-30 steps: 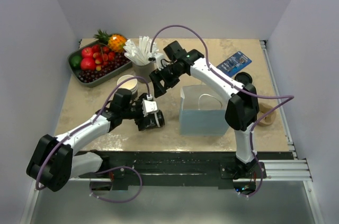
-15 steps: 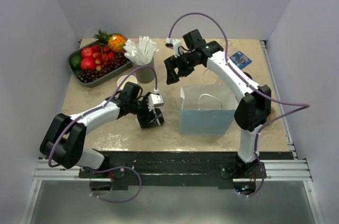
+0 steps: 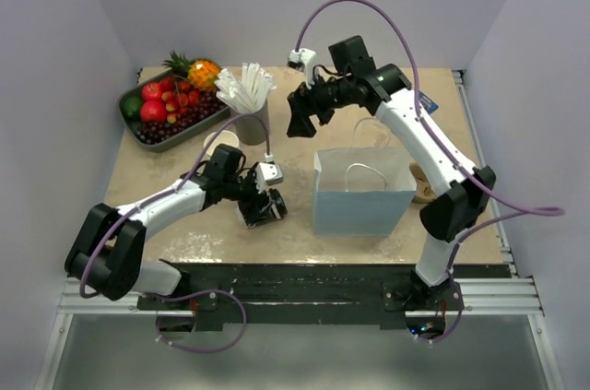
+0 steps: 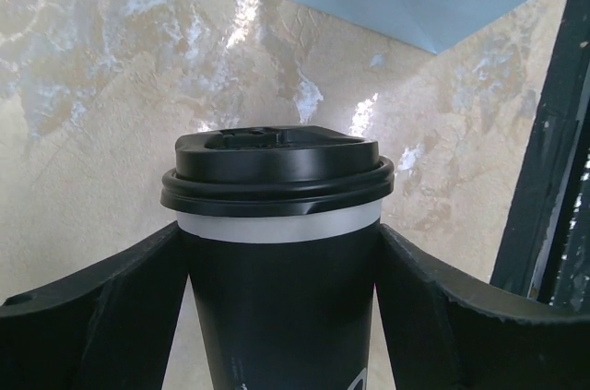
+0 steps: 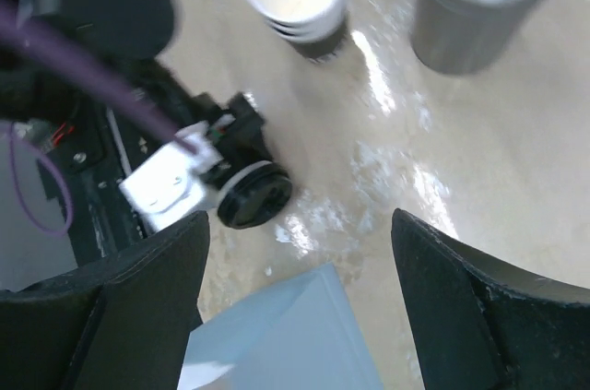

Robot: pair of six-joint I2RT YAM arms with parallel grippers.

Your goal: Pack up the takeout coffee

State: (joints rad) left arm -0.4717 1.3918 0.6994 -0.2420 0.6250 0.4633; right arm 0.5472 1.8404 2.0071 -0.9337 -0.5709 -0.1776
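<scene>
While the takeout coffee (image 4: 277, 252) lies on its side just left of the blue bag (image 3: 361, 201), the left gripper (image 4: 279, 242) hugs its sides; black on black, I cannot tell whether it grips yet. Squeeze gently below the lid (image 4: 277, 169) and lift it upright. The right gripper (image 5: 300, 224) hangs open above the bag's far left corner.

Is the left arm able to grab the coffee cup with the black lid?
Probably yes. The coffee cup lies on its side between the fingers of the left gripper, which sit close against its sides, and nothing blocks them.
</scene>
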